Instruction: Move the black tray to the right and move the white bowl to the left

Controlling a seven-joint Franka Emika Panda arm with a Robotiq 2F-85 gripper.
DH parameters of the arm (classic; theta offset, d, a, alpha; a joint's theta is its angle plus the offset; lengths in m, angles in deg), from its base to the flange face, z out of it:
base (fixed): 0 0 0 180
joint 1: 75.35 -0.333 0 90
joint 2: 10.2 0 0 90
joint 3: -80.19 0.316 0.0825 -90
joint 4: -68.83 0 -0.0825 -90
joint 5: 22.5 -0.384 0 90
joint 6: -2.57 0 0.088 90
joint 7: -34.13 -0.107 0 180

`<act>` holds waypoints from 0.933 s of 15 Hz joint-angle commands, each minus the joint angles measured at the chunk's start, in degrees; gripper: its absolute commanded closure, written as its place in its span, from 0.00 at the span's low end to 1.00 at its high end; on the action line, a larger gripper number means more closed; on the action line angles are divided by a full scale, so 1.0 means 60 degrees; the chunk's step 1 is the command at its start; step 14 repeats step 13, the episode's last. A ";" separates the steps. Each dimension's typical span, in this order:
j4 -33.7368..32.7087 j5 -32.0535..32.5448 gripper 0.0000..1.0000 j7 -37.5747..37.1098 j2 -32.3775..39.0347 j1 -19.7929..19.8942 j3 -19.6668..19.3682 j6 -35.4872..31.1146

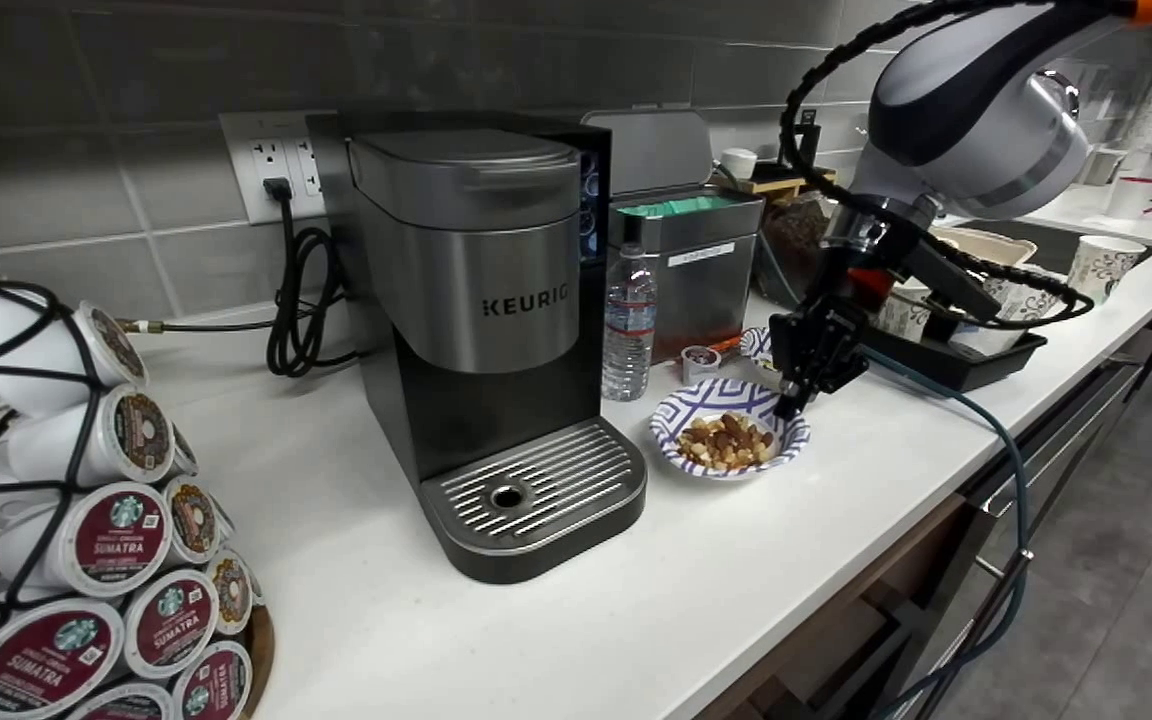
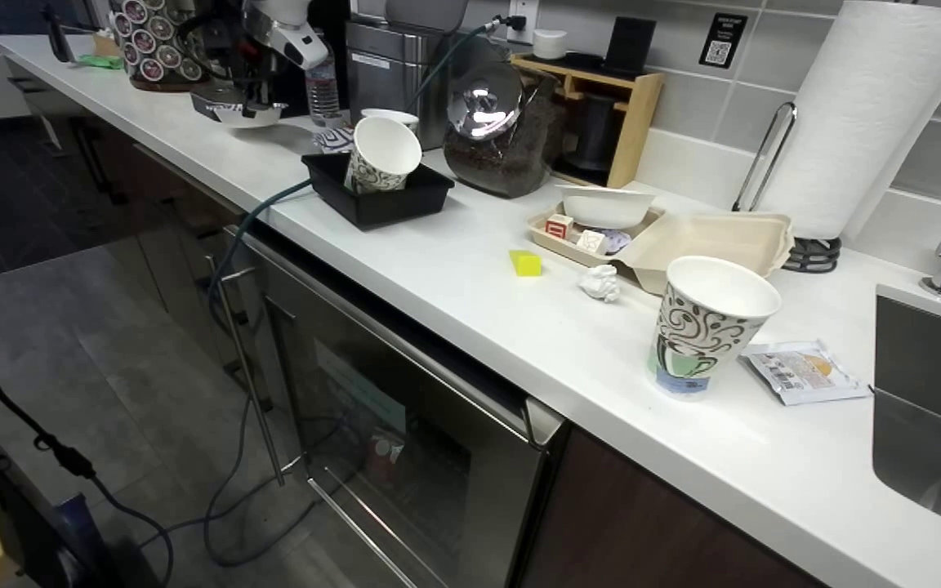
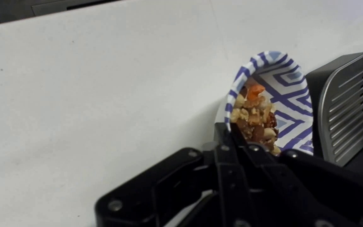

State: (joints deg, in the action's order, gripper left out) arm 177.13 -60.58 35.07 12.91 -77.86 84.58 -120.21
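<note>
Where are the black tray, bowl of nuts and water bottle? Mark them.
Black tray (image 2: 402,207): in an exterior view, outer wall.
Bowl of nuts (image 3: 290,101): in the wrist view, inner wall.
Water bottle (image 1: 630,318): in an exterior view, label.

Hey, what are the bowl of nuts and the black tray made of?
The bowl looks like paper, fairly matte: its thin wall carries a printed blue-purple pattern. The black tray is probably molded plastic with a dull finish, going by its smooth, evenly black walls; coated metal is possible.

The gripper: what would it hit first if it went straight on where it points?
Most likely the counter, under the bowl whose rim the gripper pinches; whether bowl and counter touch is unclear.
</note>
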 commanded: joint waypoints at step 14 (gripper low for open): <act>-0.0047 0.1679 0.16 0.0394 -0.1545 0.0712 -0.0402 0.2559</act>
